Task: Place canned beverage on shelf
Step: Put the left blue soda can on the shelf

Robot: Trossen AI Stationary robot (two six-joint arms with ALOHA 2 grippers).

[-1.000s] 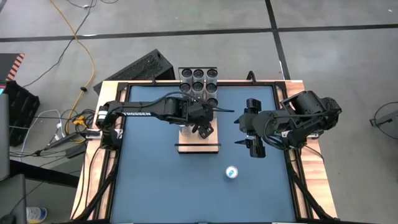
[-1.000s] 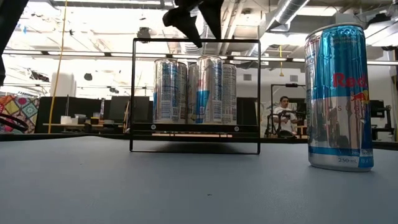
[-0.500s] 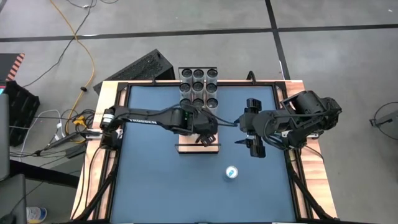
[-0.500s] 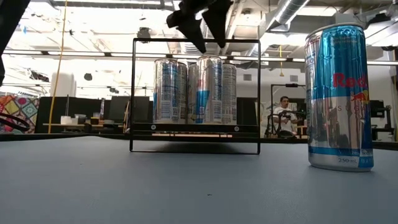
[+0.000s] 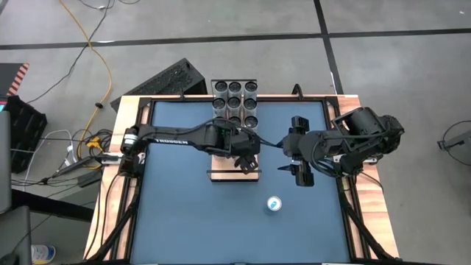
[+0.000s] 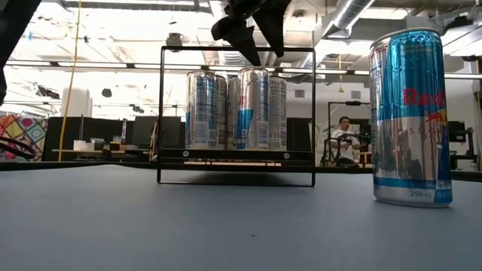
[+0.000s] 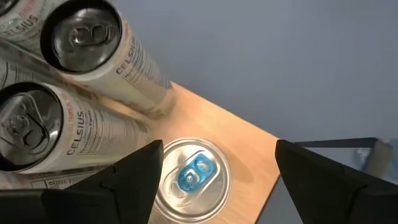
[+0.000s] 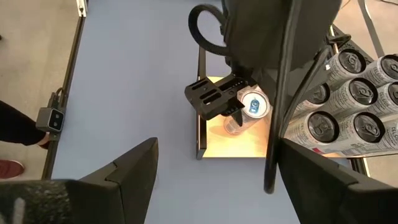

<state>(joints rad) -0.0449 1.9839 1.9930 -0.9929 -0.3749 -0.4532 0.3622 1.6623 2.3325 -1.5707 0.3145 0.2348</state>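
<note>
Blue matte bench top (image 5: 184,221) with wood strip edging, sitting on a grey concrete floor; yellow cable (image 5: 103,66) trails off past the far left corner. The low view shows an open workshop behind with ceiling ducts and a person seated (image 6: 344,139) at a distance.

Light-wood rectangular shelf board with thin black end rails (image 5: 221,174) sits mid-bench, toward the far edge. One slim silver can with a blue pull tab (image 7: 191,179) stands upright on the board, close to the white Celsius cans (image 7: 99,53) packed in a block (image 5: 235,103) at the far edge.

Left gripper (image 5: 246,162) hovers directly over that can, fingers spread and clear of it, holding nothing.

Second slim blue-and-silver can (image 5: 274,204) stands upright on the bare blue surface toward the near edge, right of the shelf, well apart from it.

Right gripper (image 5: 302,175) waits right of the shelf, fingers spread, empty.
</note>
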